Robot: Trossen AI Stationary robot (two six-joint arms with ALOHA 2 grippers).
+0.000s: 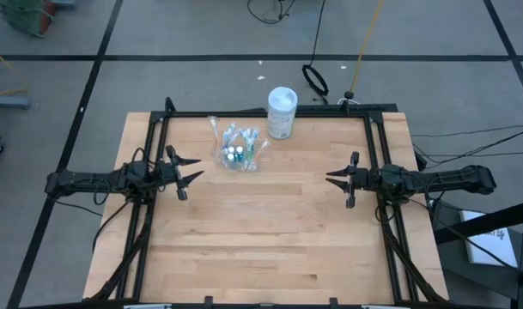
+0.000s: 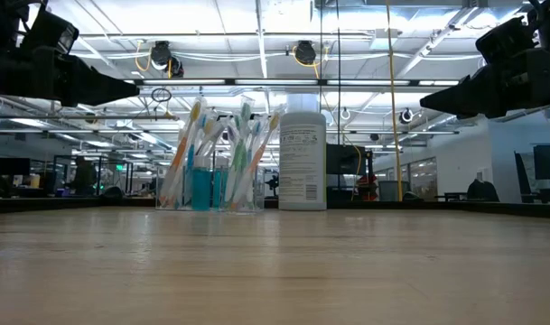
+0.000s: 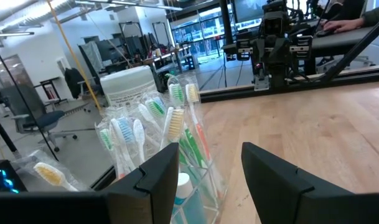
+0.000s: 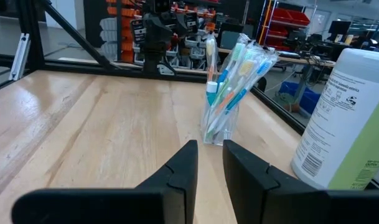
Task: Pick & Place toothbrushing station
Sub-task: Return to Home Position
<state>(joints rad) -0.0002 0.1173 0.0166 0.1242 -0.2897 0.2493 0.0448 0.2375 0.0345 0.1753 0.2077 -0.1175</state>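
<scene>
A small clear plastic cup (image 1: 235,153) stands upright on its base at the far middle of the wooden table (image 1: 270,232). It holds several white and pastel toothbrushes (image 2: 222,149) and small blue-green bottles with white caps. My left gripper (image 1: 192,169) hovers level and open just left of the cup (image 3: 189,180), with nothing between its fingers. My right gripper (image 1: 331,178) hovers level at the table's right, well away from the cup (image 4: 219,127). Its fingers (image 4: 209,149) stand a narrow gap apart with nothing between them.
A taller white container (image 1: 282,112) with a pale lid stands close behind and right of the cup (image 2: 302,161). A black frame (image 1: 270,113) runs along the table's far, left and right edges. Bare wood lies between the two grippers and toward the near edge.
</scene>
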